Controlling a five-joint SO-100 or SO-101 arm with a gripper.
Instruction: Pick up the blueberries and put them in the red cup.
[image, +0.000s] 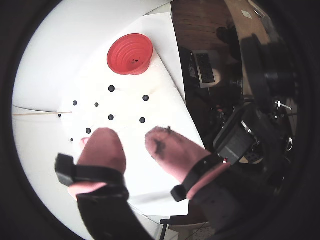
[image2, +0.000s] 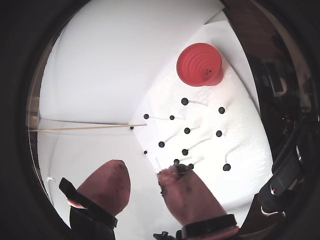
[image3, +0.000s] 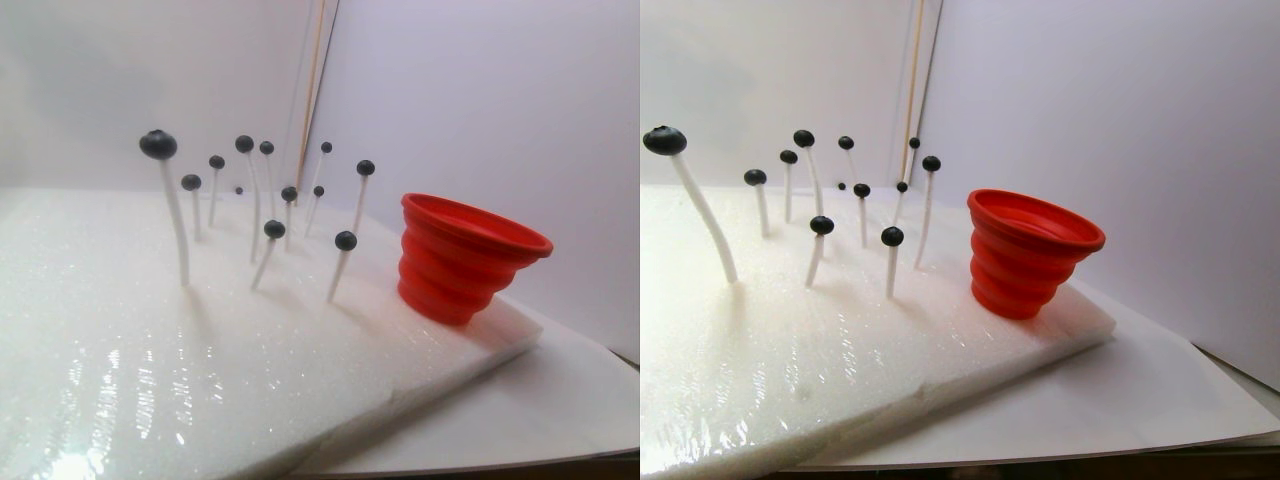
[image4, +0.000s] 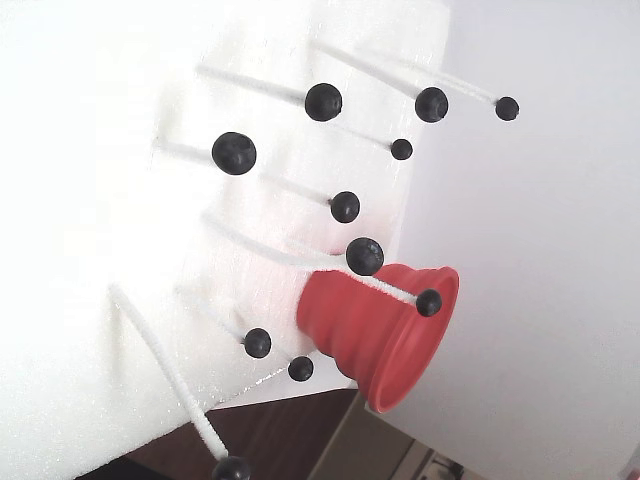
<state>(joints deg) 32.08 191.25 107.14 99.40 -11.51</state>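
While its two pink-padded fingers (image: 102, 150) stand spread with a wide gap between them, the gripper (image: 132, 142) holds nothing and touches nothing; in both wrist views it hangs above the near part of the white foam slab (image3: 150, 340), looking down on the berries. Dark smears mark the right fingertip in both wrist views.

Going left to right in a wrist view, a thin wooden stick (image2: 85, 128) lies across the white surface at the left, then the blueberries (image2: 187, 130) sit scattered over the middle of the slab, each on top of a thin white stick (image3: 178, 225) stuck into the foam. One berry (image2: 176, 161) lies just beside the right fingertip in that view; whether it touches cannot be told. The red cup (image2: 200, 64) stands upright beyond the berries, near the slab's far right corner, with dark specks inside it.

In the stereo pair the tallest stick leans at the left, the rest cluster in the middle at varied heights, and the cup sits at the right, close to the slab's edge (image3: 470, 350). Left of the berries the white surface is bare and open; to the right the slab ends, and in a wrist view a dark cluttered area with a keyboard (image: 205, 68) lies past it
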